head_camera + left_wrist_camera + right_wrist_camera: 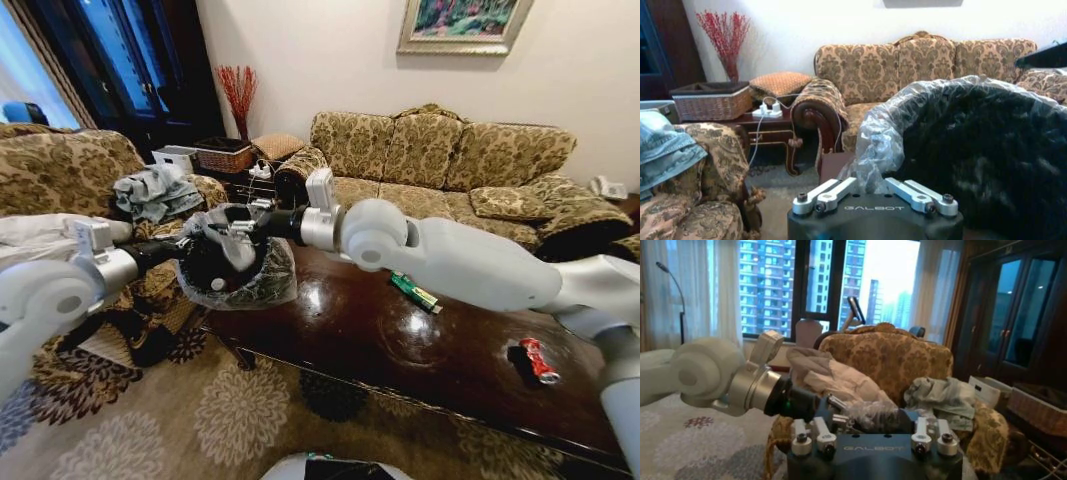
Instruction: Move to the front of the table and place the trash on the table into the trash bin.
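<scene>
The left end effector (185, 255) reaches in from the robot's left and meets the trash bin (235, 270) at its side. The bin is small, round and black, with a crinkly clear plastic bag folded over its rim. It is tipped so its dark open mouth faces up and toward the robot, and it sits at the near left corner of the worktop (400, 350). In the left wrist view the bag and the black inside of the bin (973, 165) are right in front of the left end effector (873, 192), and the bag lies against its metal fingers. Those fingers grip the bin by its rim, but I cannot tell how far they are open.

The right end effector (232, 225) is stretched across the worktop and sits just over the bin's mouth. It has a crumpled grey-white wrapper (215, 235) at its tip, right above the bin. In the right wrist view the wrapper (833, 377) is bunched up just past the right end effector (867, 427), next to the left arm's wrist. Its fingers are opening to let go of the wrapper.

Well behind the right end effector, on the shiny dark brown worktop, lie a green wrapper (414, 292) and, farther toward the robot's right, a crushed red can (538, 360). The two are well apart from each other.
</scene>
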